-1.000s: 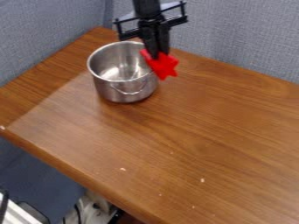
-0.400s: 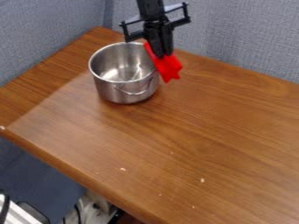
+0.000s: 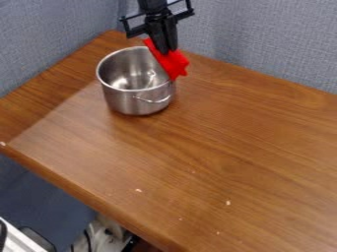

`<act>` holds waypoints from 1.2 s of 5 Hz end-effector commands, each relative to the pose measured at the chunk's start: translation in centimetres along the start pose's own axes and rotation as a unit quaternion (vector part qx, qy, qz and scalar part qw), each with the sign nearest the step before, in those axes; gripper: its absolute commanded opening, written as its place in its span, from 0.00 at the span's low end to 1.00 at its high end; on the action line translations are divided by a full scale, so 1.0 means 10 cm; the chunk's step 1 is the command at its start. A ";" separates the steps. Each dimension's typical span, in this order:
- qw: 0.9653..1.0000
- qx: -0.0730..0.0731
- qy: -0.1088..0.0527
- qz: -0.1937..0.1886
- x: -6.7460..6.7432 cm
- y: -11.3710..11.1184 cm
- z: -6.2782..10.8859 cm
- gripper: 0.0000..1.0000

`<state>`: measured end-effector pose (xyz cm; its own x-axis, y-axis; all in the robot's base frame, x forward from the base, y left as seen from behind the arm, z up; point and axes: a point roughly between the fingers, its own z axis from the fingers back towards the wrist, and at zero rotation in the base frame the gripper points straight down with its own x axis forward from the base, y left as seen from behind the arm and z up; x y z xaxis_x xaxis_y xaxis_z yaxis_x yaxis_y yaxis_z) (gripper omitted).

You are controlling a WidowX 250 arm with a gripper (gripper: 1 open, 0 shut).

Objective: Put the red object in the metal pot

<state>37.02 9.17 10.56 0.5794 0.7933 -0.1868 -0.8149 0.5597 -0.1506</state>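
From the one camera I have, I count one pot (image 3: pixel 133 98), one red block (image 3: pixel 168 59), one pincer (image 3: pixel 161 45) and one wooden table (image 3: pixel 218 148). Two grey walls (image 3: pixel 53 41) (image 3: pixel 270 39) meet behind the far end of the table. A few small pale specks (image 3: pixel 228 203) (image 3: pixel 138 190) show on the wood (crumbs or scuffs, I can't say from here).

The block is bright red all over, longer than it is wide, and it leans, its upper end toward the pot side and its lower end away from it. Its outline looks a little jagged along the edges, and the colour reads flat, with hardly any shading that I can make out. The pot is round, straight-sided and shiny, open at the top, with a thin wire handle across its near side.

My pincer is black and comes down from the top of the picture. Its fingers are drawn nearly together, clamped on the block near its upper end. The block sits at the pot's far right rim as I see it, overlapping the rim in the picture, with its lower end showing outside the pot; I cannot tell whether it touches the metal. At the bottom left corner I see some white and dark gear (image 3: pixel 105 236) and a cable, partly cut off by the frame.
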 end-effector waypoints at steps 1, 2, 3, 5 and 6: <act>1.000 -0.003 -0.023 0.015 0.19 0.05 0.02 0.00; 0.999 0.002 -0.030 0.027 0.32 0.14 -0.06 0.00; 0.999 0.009 -0.035 0.040 0.42 0.23 -0.13 0.00; 0.998 0.021 -0.039 0.052 0.51 0.36 -0.23 0.00; 0.997 0.026 -0.040 0.062 0.57 0.41 -0.28 0.00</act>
<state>38.23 13.78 9.21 0.5171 0.8521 -0.0811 -0.8513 0.5022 -0.1520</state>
